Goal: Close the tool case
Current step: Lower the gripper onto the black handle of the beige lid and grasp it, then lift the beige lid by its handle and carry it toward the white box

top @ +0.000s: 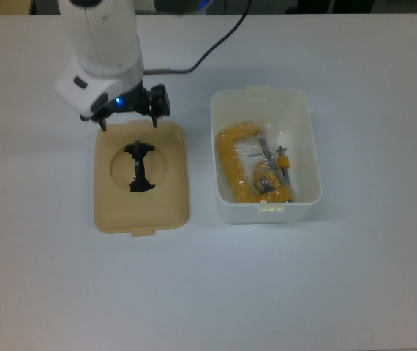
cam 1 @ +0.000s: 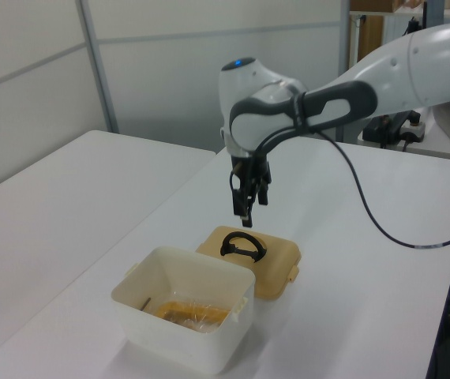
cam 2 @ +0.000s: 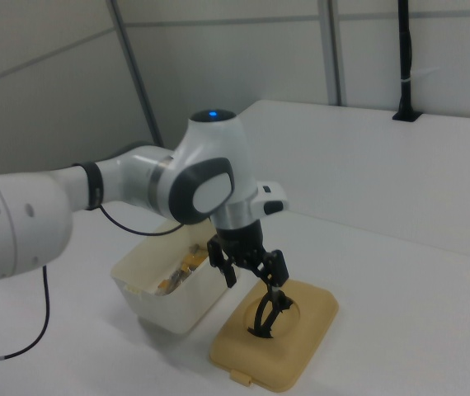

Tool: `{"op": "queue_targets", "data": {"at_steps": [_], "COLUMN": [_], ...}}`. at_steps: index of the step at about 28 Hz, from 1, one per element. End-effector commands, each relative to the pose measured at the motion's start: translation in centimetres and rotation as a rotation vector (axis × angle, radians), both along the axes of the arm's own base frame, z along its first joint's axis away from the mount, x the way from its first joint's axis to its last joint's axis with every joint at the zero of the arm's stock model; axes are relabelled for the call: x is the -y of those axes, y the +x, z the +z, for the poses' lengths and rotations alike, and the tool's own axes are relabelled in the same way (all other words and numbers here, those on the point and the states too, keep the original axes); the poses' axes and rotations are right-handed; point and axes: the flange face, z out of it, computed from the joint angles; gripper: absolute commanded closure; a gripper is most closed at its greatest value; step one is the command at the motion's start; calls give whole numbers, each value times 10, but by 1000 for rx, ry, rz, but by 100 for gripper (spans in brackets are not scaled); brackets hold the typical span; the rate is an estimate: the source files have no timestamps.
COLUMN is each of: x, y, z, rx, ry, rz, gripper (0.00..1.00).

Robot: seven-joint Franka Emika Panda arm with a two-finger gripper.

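Note:
The white tub (top: 265,208) (cam 1: 185,321) (cam 2: 162,304) stands open on the table, at the top view's right. Beside it, at the top view's left, the tan lid (top: 141,208) (cam 1: 276,264) (cam 2: 301,342) lies flat, its black handle (top: 139,167) (cam 1: 241,245) (cam 2: 269,313) standing in the round recess. My gripper (top: 129,124) (cam 1: 247,215) (cam 2: 253,279) hangs open above the lid's far edge, fingers pointing down, a short way above the handle and holding nothing.
A yellow clamp tool (top: 239,164) (cam 1: 189,314) in clear wrapping lies inside the tub. A black cable (top: 208,44) (cam 1: 367,205) trails from the arm across the white table (top: 303,285). A laptop and gear stand at the left view's far right.

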Motion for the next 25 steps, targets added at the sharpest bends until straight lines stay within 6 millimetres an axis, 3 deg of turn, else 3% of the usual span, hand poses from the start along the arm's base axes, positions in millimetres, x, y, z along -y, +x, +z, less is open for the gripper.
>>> {"op": "queue_targets", "data": {"at_steps": [1, 4, 5, 11, 21, 25], "x": [3, 4, 4, 9, 4, 1], "y": [5, 5, 6, 12, 20, 23], "z": [-22, -24, -27, -33, -51, -59], "rx": [-5, -5, -8, 20, 37, 42], "ry": [-16, -25, -27, -25, -19, -33], "rz": [24, 28, 29, 23, 34, 51], "gripper": [0, 3, 14, 45, 47, 66]}}
